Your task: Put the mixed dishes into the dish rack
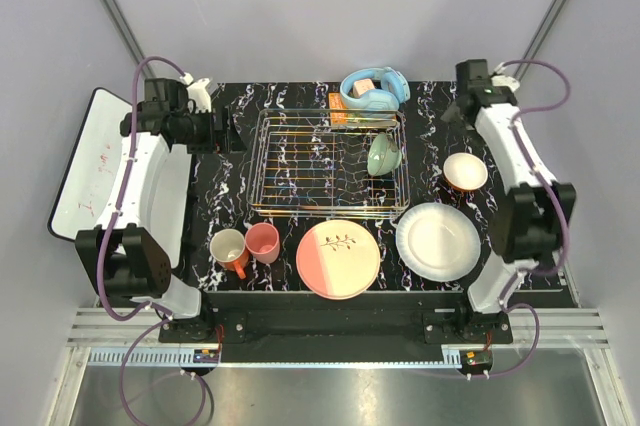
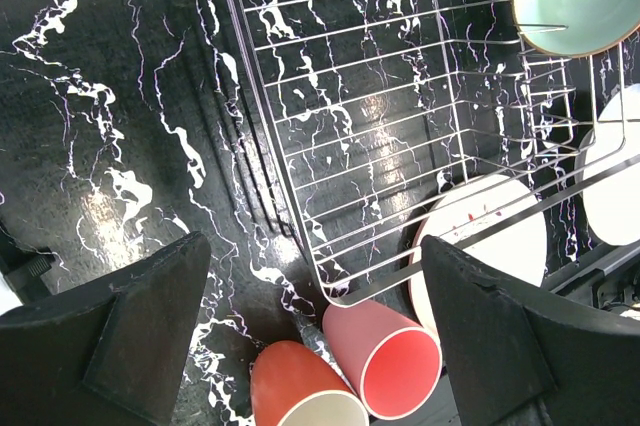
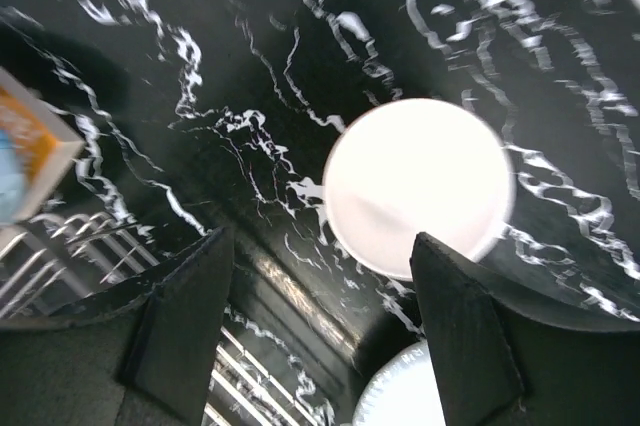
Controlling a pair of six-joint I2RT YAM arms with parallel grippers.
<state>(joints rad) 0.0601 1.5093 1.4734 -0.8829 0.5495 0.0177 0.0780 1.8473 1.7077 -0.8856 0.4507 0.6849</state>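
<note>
Right hand (image 3: pixel 320 246) spread wide, black marbled tabletop (image 1: pixel 226 196) (white-veined), grey walls (image 1: pixel 320 6)

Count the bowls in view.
2: the pale green bowl in the dish rack, right end; the orange-outside white bowl on the table right of the rack. None looks hidden.

Black, white-veined worktop (image 1: pixel 218 198). At its far edge, light blue headphones (image 1: pixel 373 99), lying partly over an orange box (image 1: pixel 341 115). Off the left side, just beside the worktop, a white board (image 1: pixel 93 161) with faint red marks.
</note>
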